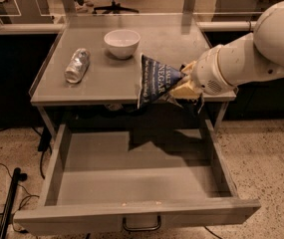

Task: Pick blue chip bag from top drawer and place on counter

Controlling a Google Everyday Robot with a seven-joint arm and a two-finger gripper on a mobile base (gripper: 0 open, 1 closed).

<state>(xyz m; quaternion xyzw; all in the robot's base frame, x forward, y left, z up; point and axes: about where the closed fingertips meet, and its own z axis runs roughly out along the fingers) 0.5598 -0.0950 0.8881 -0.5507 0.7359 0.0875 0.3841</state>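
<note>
My gripper [180, 82] is shut on the blue chip bag [154, 79], a dark navy glossy bag with white lettering. It holds the bag in the air at the counter's front edge, right of centre, above the open top drawer [131, 176]. The bag hangs tilted, its top corner over the counter [106, 81]. The white arm reaches in from the right. The drawer is pulled fully out and its grey floor shows nothing inside. Its dark wire handle [141, 227] is at the bottom.
A white bowl [122, 43] stands at the counter's back centre. A silvery foil-wrapped cylinder [77, 64] lies at the counter's left. A black pole and cables [9, 203] are on the floor at the left. Office chairs stand behind the counter.
</note>
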